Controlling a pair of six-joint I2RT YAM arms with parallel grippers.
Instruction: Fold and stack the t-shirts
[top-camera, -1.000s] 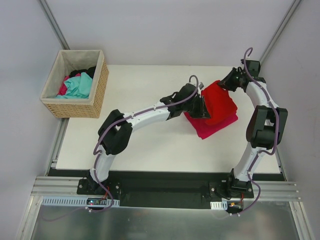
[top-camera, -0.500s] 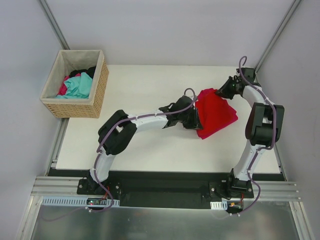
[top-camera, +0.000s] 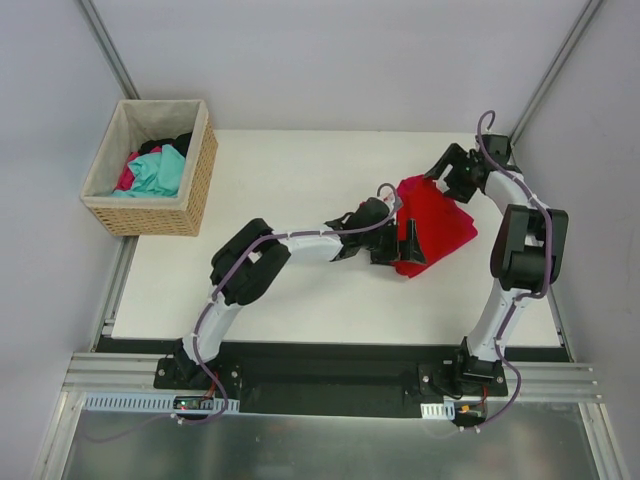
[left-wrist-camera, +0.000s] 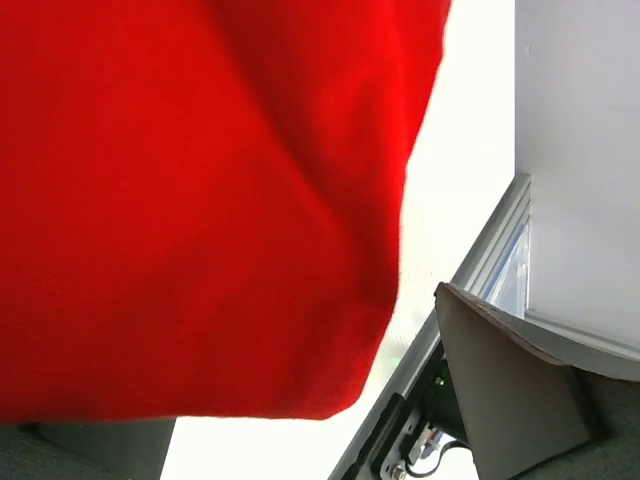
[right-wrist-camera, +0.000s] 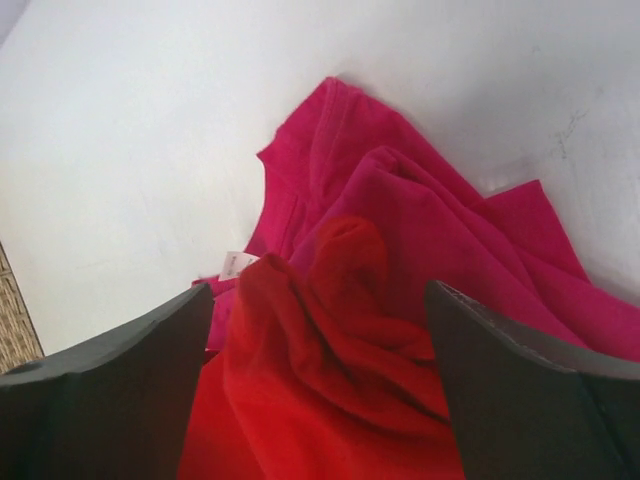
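Note:
The red t-shirt (top-camera: 437, 222) lies folded on the right side of the white table (top-camera: 300, 170), on top of the magenta t-shirt (right-wrist-camera: 440, 215), whose white neck label (right-wrist-camera: 237, 264) peeks out in the right wrist view. From above, the red shirt hides nearly all of the magenta one. My left gripper (top-camera: 410, 243) stands open at the red shirt's near-left edge; red cloth (left-wrist-camera: 200, 200) fills its wrist view between the spread fingers (left-wrist-camera: 500, 380). At the far corner my right gripper (top-camera: 445, 172) is open too, with a bunched red fold (right-wrist-camera: 330, 330) lying loose between its fingers (right-wrist-camera: 110, 390).
A wicker basket (top-camera: 197, 170) at the table's far left corner holds teal, pink and black clothes. Metal frame posts rise at both far corners, and the right one stands close behind the right arm. The table's right edge runs just past the shirts.
Both grippers carried the red shirt down over the magenta one, then opened and let go of it. The left gripper has shifted slightly toward the near side.

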